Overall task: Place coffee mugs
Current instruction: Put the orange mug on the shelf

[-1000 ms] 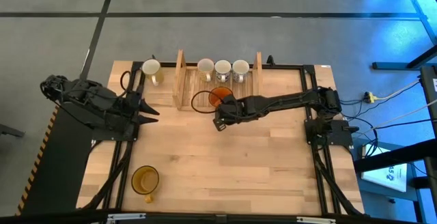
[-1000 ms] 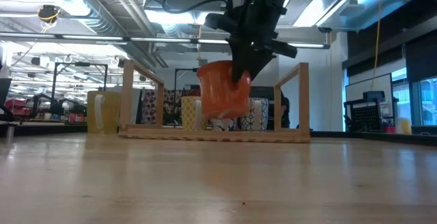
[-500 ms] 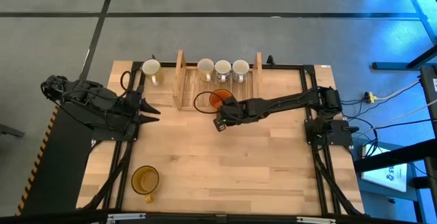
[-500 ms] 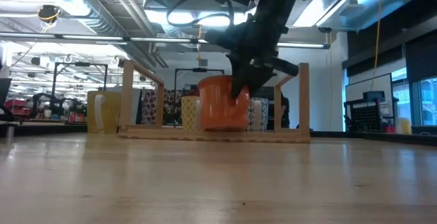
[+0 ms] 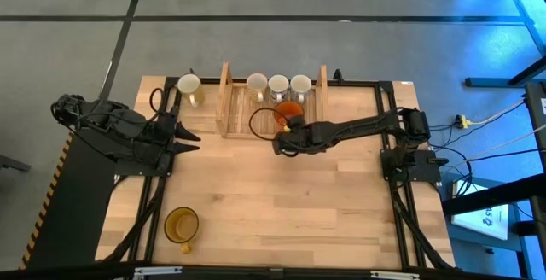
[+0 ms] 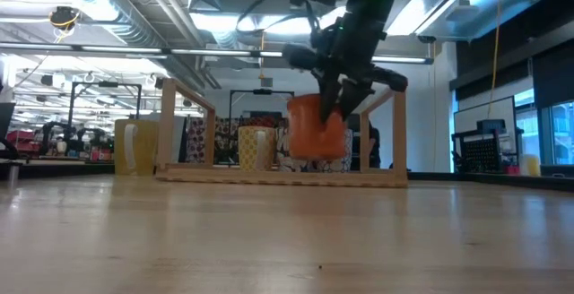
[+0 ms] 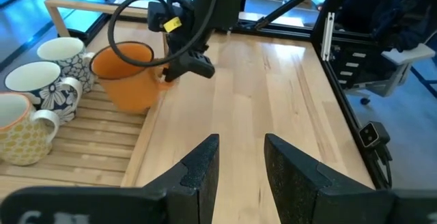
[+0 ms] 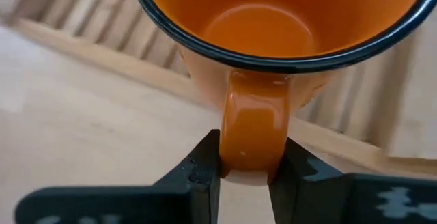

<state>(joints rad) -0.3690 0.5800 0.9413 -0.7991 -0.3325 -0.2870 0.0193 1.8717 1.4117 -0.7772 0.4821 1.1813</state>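
Right claw [image 8: 246,173] pinching orange mug [image 5: 289,112] by handle | seemingly just above rack [image 5: 229,122] | I'd lower level, release gently.

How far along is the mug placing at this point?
Done: three pale mugs stand in the wooden rack. In hand: the right gripper grips the orange mug by its handle, over the rack's front edge and clear of the slats. Left: a pale mug beside the rack and the amber mug near the table's front. The left gripper waits, open.

Grey tiled floor [image 5: 256,49], exposed ceiling ducts [image 6: 117,12], strip lights, window [image 6: 560,128]
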